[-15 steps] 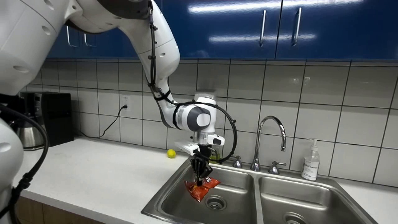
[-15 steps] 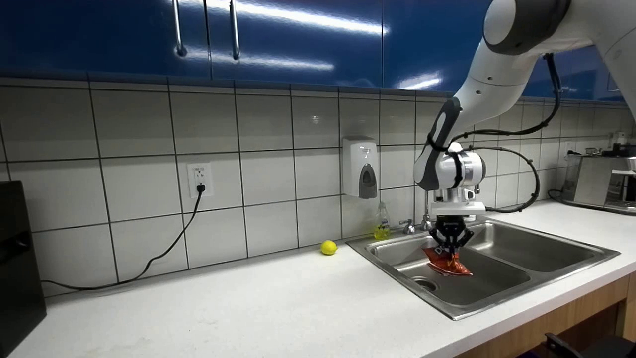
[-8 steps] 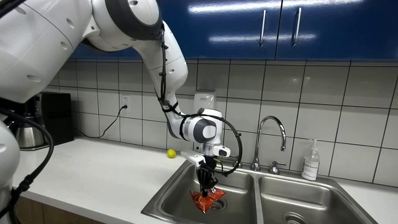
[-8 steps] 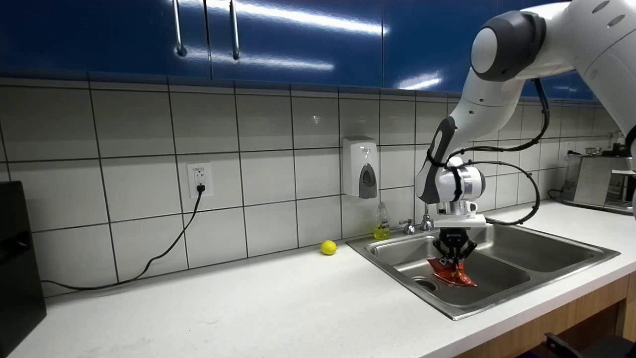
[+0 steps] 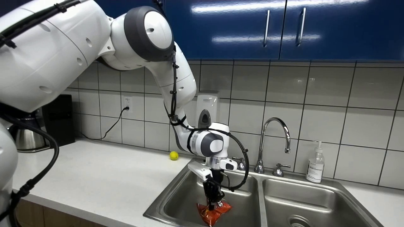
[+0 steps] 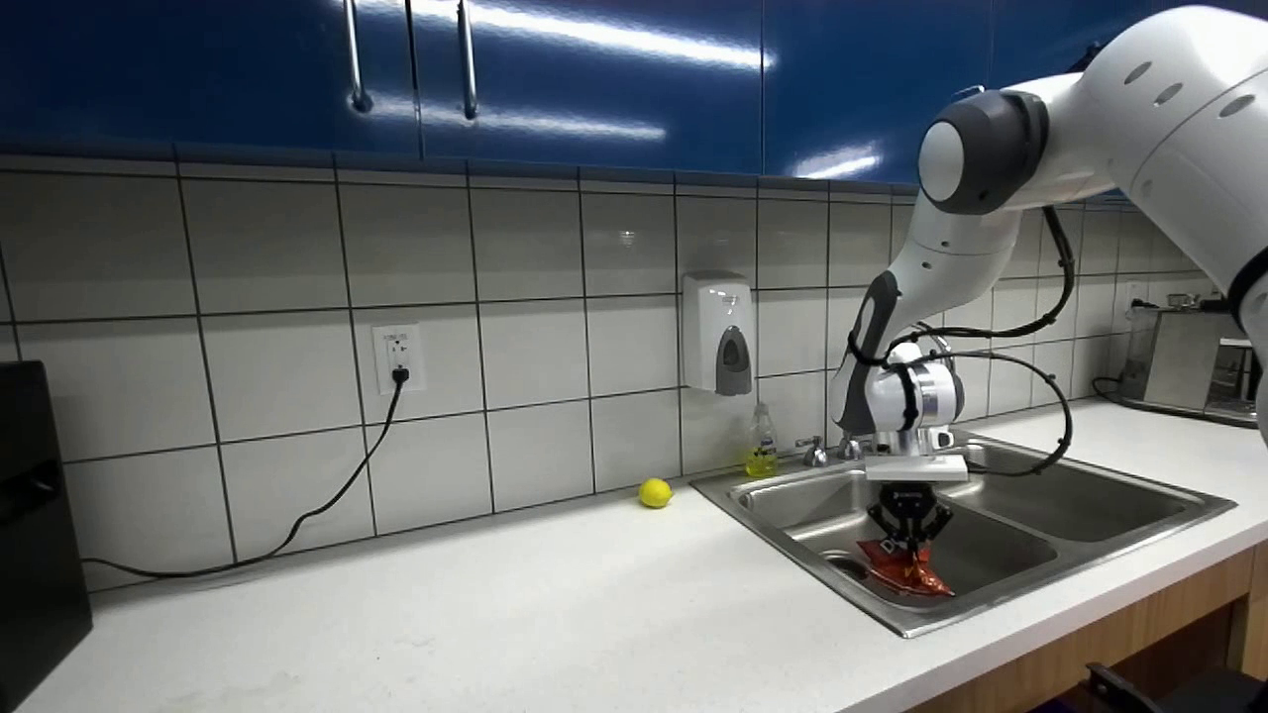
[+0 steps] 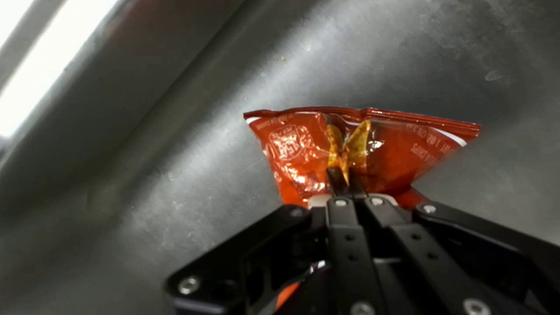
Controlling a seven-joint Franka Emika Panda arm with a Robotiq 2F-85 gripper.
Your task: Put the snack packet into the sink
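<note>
Packet [image 7: 295, 148] markings: "1 OZ" and "CHIPS" legible; other print partly legible. Gripper [image 7: 347, 186]: fingers [image 7: 343, 214] drawn together, pinching the packet mid-width. Location: low in the sink [image 5: 262, 198], basin [image 5: 180, 208] nearer the lemon [image 5: 174, 155]; bottom contact cannot be determined.

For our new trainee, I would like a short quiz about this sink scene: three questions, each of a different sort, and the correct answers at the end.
1. Choose one. What do the jaws grip? A) a soap bottle; B) the red snack packet; C) the chrome faucet.
2. True or false: the small yellow ball lies outside the sink.
3. Short answer: which step of the task probably remains?

Key: 1) B. 2) True; it rests on the countertop. 3) Probably opening the jaws, as they pinch the packet within the sink; whether it touches the bottom cannot be told.
</note>
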